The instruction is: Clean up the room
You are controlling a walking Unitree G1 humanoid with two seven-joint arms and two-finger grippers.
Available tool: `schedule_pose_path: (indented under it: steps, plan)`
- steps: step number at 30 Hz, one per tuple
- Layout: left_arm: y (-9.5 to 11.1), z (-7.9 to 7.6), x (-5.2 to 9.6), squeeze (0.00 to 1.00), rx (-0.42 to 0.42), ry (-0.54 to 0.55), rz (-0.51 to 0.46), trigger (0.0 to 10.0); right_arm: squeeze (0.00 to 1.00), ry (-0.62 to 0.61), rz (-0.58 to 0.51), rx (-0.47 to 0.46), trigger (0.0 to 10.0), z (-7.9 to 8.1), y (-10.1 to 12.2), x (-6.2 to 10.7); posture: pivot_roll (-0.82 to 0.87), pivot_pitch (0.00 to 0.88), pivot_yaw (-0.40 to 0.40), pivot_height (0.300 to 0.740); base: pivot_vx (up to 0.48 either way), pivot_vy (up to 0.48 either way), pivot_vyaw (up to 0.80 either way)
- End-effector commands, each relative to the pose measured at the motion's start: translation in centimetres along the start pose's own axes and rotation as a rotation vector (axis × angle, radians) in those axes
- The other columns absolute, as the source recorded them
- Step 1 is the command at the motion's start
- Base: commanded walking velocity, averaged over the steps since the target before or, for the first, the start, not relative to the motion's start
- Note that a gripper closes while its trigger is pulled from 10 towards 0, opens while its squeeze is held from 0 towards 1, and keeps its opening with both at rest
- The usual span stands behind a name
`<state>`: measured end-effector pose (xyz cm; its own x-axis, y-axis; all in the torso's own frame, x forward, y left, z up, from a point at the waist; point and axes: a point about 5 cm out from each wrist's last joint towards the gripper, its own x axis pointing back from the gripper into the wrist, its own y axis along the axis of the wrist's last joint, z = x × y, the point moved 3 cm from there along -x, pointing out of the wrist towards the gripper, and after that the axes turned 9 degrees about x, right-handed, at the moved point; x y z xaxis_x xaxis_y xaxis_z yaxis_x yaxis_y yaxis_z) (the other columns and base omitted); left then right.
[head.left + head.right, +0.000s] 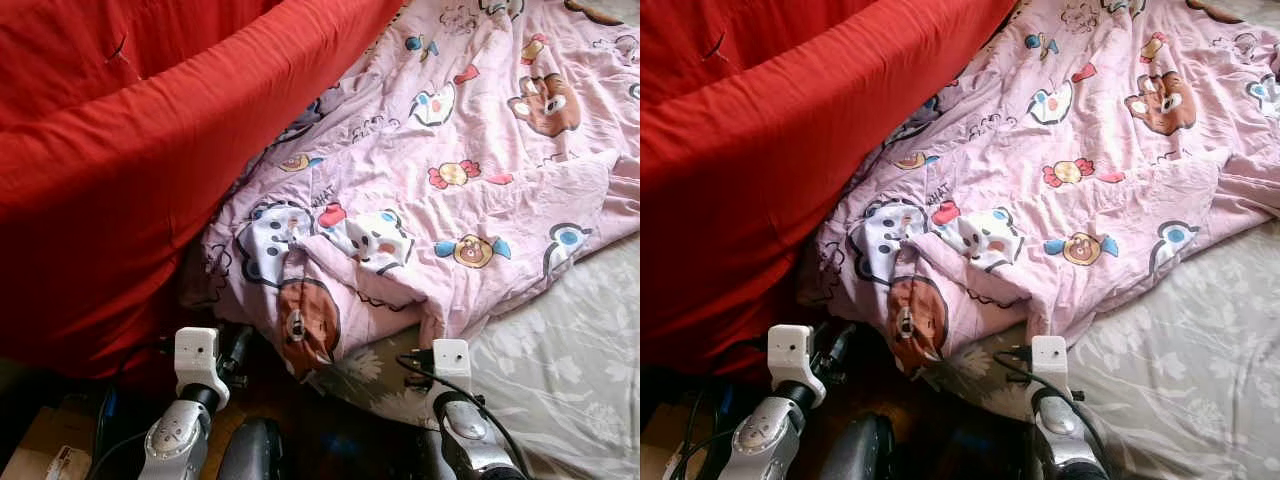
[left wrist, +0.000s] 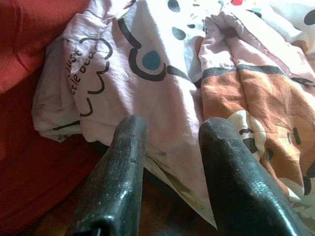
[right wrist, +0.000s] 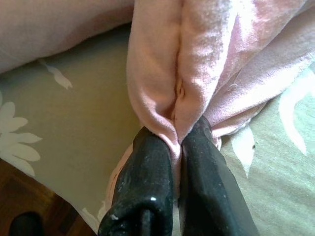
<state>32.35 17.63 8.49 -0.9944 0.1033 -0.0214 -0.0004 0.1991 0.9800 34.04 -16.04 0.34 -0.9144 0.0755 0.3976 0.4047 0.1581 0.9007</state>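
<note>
Here the right claw [image 3: 177, 140] pinches the pink quilt [image 1: 470, 160]; left claw [image 2: 174, 130] spread beside it

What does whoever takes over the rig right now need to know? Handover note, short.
Right pincer: shut on a fold of the pink cartoon quilt, at its edge over the grey floral sheet.
Left pincer: open, fingers just short of the quilt's hanging corner, beside the red blanket.
Done: one edge of the quilt gripped.
Left: grip the corner with the left pincer, then spread or fold the quilt, which lies crumpled.
</note>
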Motion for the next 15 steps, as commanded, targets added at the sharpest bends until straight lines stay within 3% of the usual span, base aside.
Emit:
schedule_pose_path:
  steps: [1,11,15]
  plan:
    - [-1.3,0.4,0.6,0.00,0.009,0.018,0.041,10.0,0.00,-0.010,0.033,-0.029,0.0,-0.1,-1.8,0.7,0.03,0.376,0.043,0.633,0.000,0.000,0.00]
    - [-1.7,0.3,-0.3,0.00,0.013,0.019,0.050,10.0,0.00,-0.102,-0.116,-0.078,0.0,-2.7,-0.8,1.3,-0.01,0.306,0.037,0.633,0.000,0.000,0.00]
    - [-2.4,0.7,-0.3,0.00,0.007,0.030,0.069,10.0,0.00,-0.121,-0.171,-0.036,0.0,-3.2,-0.6,1.7,-0.01,0.281,0.035,0.633,0.000,0.000,0.00]
